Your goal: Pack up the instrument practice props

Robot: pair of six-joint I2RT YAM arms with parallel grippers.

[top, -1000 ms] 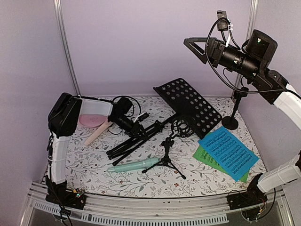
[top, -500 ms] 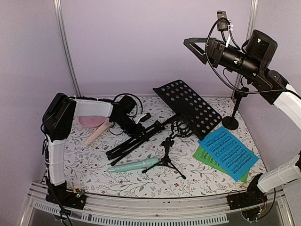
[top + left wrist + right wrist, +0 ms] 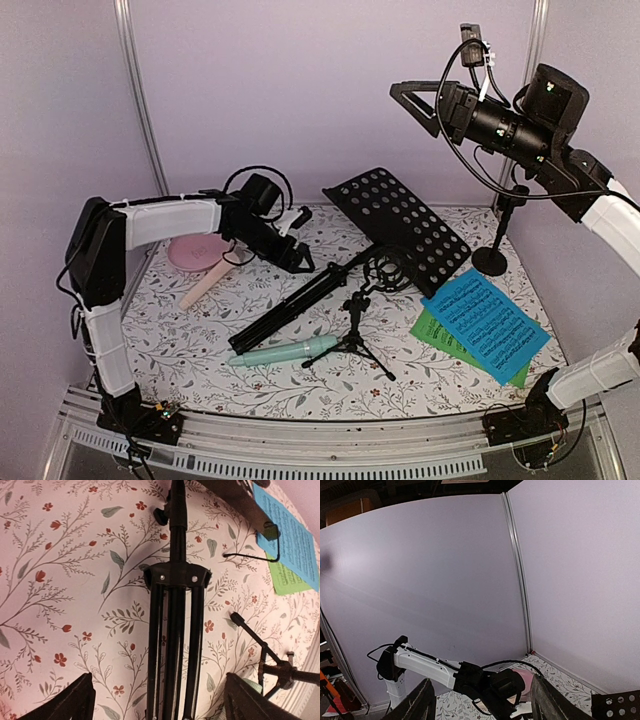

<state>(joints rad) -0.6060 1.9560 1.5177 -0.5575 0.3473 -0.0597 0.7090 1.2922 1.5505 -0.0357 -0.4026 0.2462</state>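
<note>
Your music rack [image 3: 400,225] lies on the bench [image 3: 190,340], with its perforated plate at 1 o'clock from centre. Its folded tripod legs [image 3: 300,300] run down toward 7 o'clock. Your left hand [image 3: 292,256] hangs over the upper stretch of those legs, fingers [image 3: 75,702] spread wide to either side and clamped on nothing. At 6 o'clock the mint microphone [image 3: 285,352] lies beside a small tripod [image 3: 352,335] that stands upright. The beige microphone [image 3: 207,284] lies at 9 o'clock. At 4 o'clock the blue sheet [image 3: 485,320] overlaps the green sheet [image 3: 437,338]. Your right hand [image 3: 412,100] sits high at 1 o'clock, fingers apart and empty.
</note>
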